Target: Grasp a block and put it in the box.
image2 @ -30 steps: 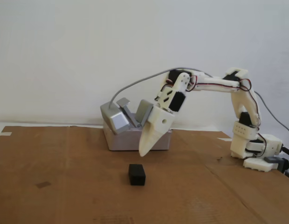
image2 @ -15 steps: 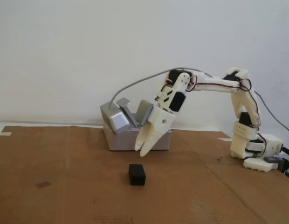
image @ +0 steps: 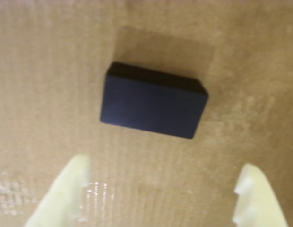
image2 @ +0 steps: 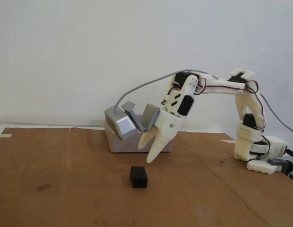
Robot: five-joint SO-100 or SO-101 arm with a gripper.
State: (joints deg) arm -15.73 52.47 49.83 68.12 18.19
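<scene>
The block (image2: 139,177) is a small matte black oblong lying on brown cardboard, alone, in front of the arm. The wrist view shows the block (image: 153,100) in the upper middle, beyond the fingertips and not between them. My gripper (image2: 145,154) hangs above and slightly right of the block, pointing down, jaws spread apart. In the wrist view the gripper (image: 160,198) is open, its two pale fingertips at the bottom corners with bare cardboard between them. The box (image2: 120,144), pale lilac-grey, stands behind the gripper near the wall, partly hidden by it.
A brown cardboard sheet (image2: 66,189) covers the table. The arm's base (image2: 260,156) sits at the right edge of the fixed view. A grey camera module (image2: 119,124) and its cable ride on the wrist, in front of the box. A white wall closes off the back.
The jaws have opened from shut. The wrist has lifted a little and shifted slightly right. The block has not moved.
</scene>
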